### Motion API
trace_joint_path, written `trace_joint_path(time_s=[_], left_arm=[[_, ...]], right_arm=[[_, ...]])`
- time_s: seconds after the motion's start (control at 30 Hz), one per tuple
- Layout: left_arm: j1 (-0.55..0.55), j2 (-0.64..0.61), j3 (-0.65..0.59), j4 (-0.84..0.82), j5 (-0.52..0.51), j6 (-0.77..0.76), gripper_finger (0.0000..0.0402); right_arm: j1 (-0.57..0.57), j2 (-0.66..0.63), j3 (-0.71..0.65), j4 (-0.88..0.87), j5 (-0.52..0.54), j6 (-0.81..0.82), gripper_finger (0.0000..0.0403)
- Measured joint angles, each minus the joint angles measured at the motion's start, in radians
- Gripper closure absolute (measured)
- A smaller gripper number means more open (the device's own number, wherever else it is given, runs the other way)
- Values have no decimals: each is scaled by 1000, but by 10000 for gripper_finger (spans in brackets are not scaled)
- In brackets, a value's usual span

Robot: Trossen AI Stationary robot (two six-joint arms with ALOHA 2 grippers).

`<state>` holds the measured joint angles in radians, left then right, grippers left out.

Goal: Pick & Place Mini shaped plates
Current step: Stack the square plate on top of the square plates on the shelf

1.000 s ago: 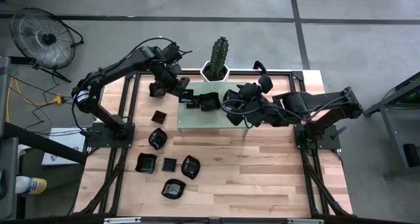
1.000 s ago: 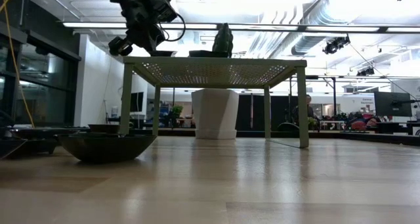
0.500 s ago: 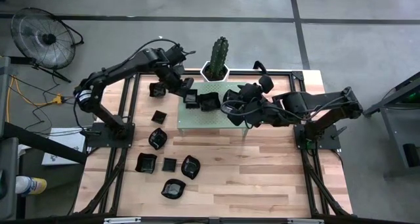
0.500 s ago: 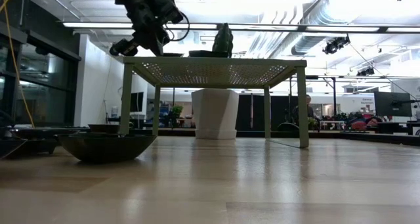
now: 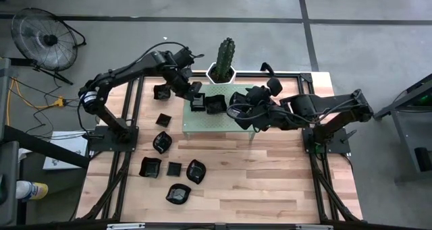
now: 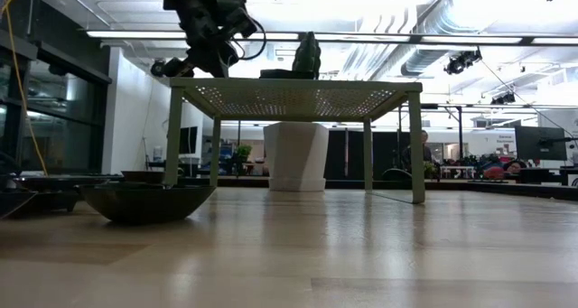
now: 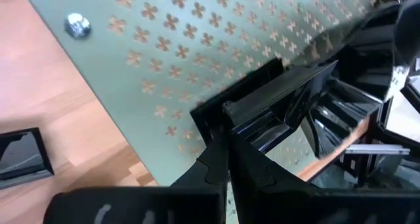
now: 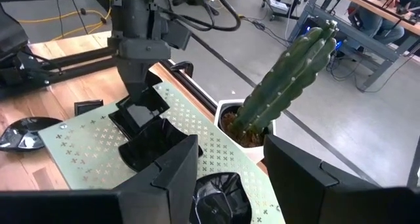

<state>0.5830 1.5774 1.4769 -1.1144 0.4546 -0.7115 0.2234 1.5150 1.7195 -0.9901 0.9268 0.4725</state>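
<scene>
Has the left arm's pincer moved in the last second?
Yes. The left pincer, shut on a small square plate, moved toward the cactus and over the green stand.

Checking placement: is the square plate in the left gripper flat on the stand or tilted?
Tilted. In the left wrist view the left gripper, shut on the square plate, holds one edge raised above the perforated stand.

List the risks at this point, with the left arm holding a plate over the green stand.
1. The left gripper is shut on the rim of a square plate, right beside a plate already on the stand; lowering it may knock that plate.
2. The grip catches only one edge, so the plate might tilt or slip.
3. The right gripper hangs open over the same stand, close by; the arms could collide.
</scene>
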Motion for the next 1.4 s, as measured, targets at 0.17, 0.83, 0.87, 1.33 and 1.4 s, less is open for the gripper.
trace_joint_path(time_s=[0.17, 0.83, 0.87, 1.33, 1.4], left_arm=[[-1, -2, 0, 16, -8, 20, 402], [-1, -2, 0, 1, -19, 37, 373], [-3, -2, 0, 0, -19, 37, 373], [-23, -2, -1, -6, -46, 79, 372], [-23, -2, -1, -2, -46, 79, 372]], right_arm=[[0, 0, 0, -2, 2, 6, 233], [0, 0, 0, -12, 11, 19, 233], [0, 0, 0, -12, 11, 19, 233], [0, 0, 0, -16, 13, 25, 233], [0, 0, 0, -16, 14, 25, 233]])
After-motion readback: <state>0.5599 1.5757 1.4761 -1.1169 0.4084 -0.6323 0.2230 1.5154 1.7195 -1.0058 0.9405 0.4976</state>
